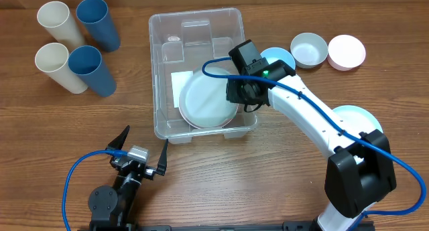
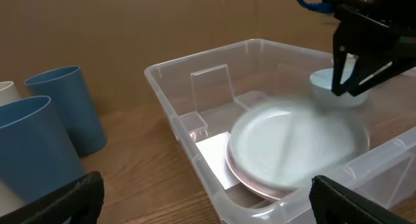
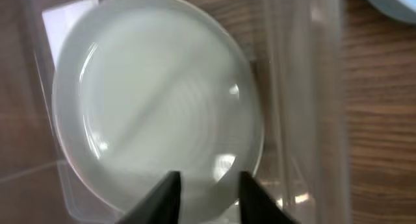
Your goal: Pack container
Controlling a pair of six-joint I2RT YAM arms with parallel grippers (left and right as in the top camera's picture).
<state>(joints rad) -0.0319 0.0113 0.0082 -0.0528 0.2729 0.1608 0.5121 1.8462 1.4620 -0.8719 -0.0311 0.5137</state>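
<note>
White label (image 1: pixel 179 80) in the container (image 1: pixel 194 17) lies partly under plates (image 1: pixel 204 100).

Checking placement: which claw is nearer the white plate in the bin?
Right. The right claw hangs just over the white plate's edge, above the container. The left claw sits outside the container, by its near left corner.

It looks like a robotics lab bench: robot arms (image 1: pixel 315 117) trailing blue cables (image 1: pixel 68 191) stand on a wood-grain desk (image 1: pixel 281 184). Plastic cups (image 1: pixel 87 67) sit paired beyond the left hand (image 1: pixel 146 137), and bowls (image 1: pixel 309 49) are lined up right of the right hand (image 1: pixel 238 98).
</note>
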